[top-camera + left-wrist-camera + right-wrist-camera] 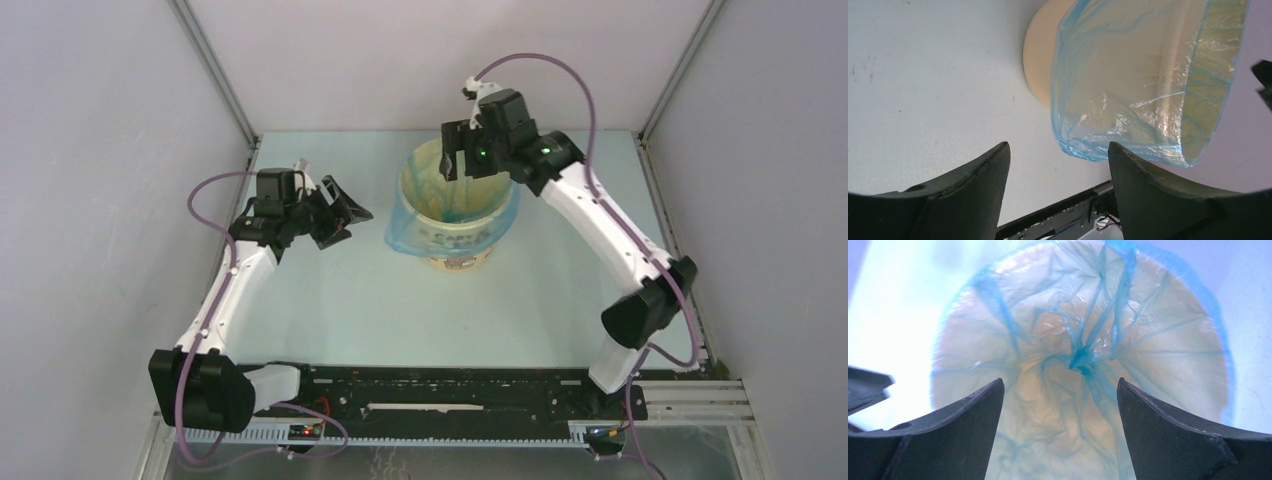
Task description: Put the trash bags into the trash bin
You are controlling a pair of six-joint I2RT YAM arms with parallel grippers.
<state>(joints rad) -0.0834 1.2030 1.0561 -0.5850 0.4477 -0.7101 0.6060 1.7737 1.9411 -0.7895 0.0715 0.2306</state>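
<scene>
The pale-yellow trash bin (462, 255) stands upright at the table's middle back. The light-blue trash bag (403, 232) lines it, its edge folded down over the rim on the outside. In the right wrist view the bag (1083, 360) lies wrinkled inside the bin, gathered at the bottom. My right gripper (452, 160) hangs open and empty over the bin's far rim, pointing down into it. My left gripper (348, 217) is open and empty, left of the bin and apart from it. The left wrist view shows the bag's hanging edge (1128, 100) over the bin wall (1040, 65).
Grey walls close in the table (330, 310) on the left, right and back. A black rail (450, 390) with the arm bases runs along the near edge.
</scene>
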